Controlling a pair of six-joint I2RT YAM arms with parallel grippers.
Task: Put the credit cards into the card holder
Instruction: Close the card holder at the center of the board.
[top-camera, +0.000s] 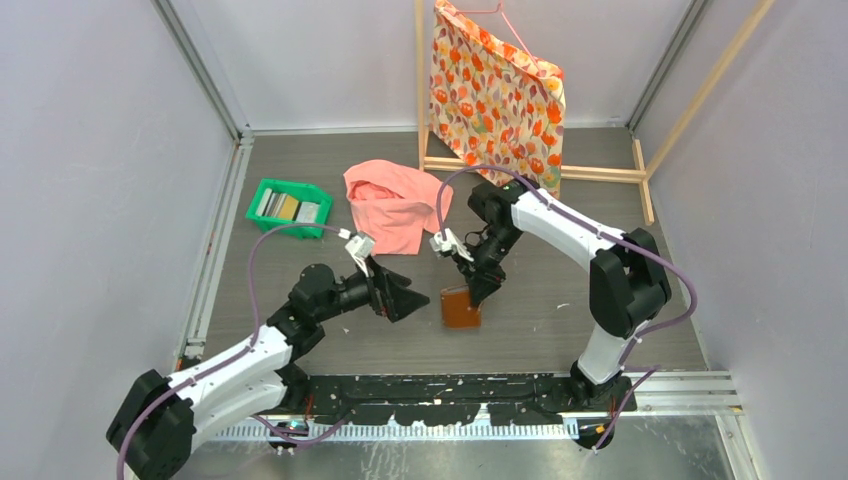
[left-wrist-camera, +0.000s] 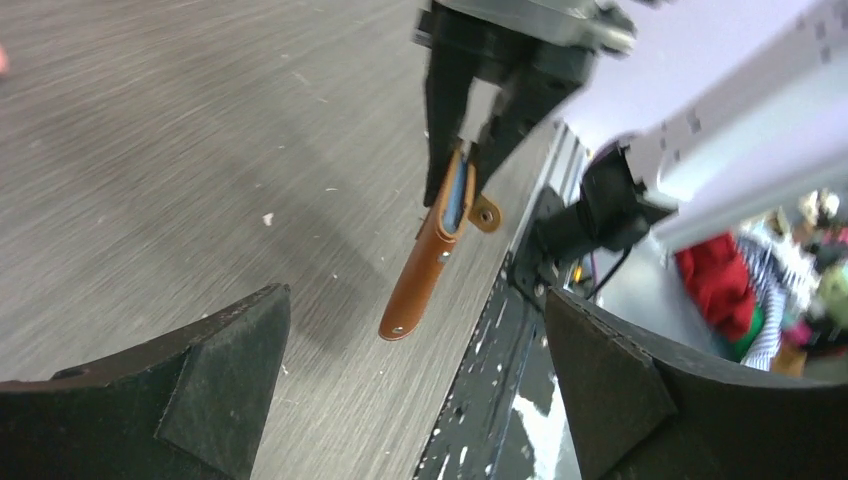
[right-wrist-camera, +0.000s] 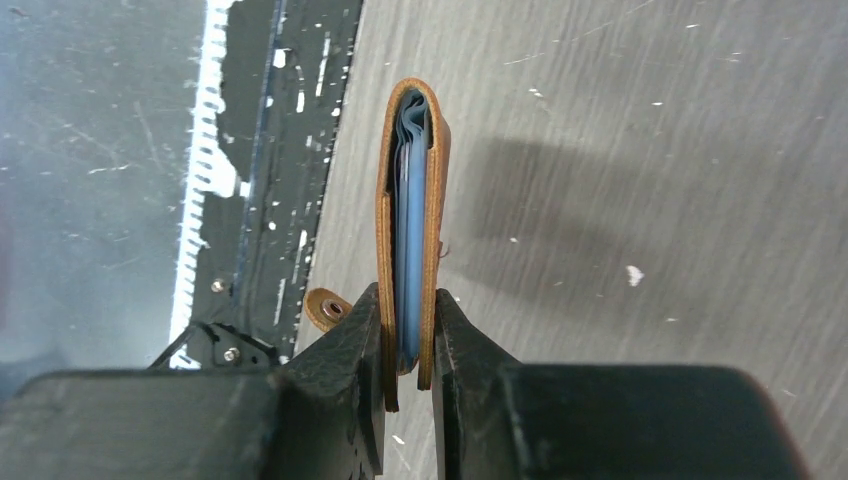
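Observation:
The card holder (top-camera: 460, 307), a brown leather wallet folded closed, hangs edge-up just above the table. My right gripper (top-camera: 478, 285) is shut on its upper edge. In the right wrist view the fingers (right-wrist-camera: 352, 350) pinch both leather covers of the card holder (right-wrist-camera: 410, 200), with blue-grey layers between them and the snap tab (right-wrist-camera: 327, 309) loose at the left. My left gripper (top-camera: 415, 300) stands open just left of it, holding nothing. The left wrist view looks past its wide jaws at the card holder (left-wrist-camera: 425, 270). Credit cards (top-camera: 285, 205) lie in the green tray.
The green tray (top-camera: 262, 187) sits at the back left. A pink cloth (top-camera: 395, 205) lies behind the grippers. A floral garment (top-camera: 497, 95) hangs on a wooden rack (top-camera: 600, 173) at the back. The black base rail (top-camera: 450, 390) runs along the near edge.

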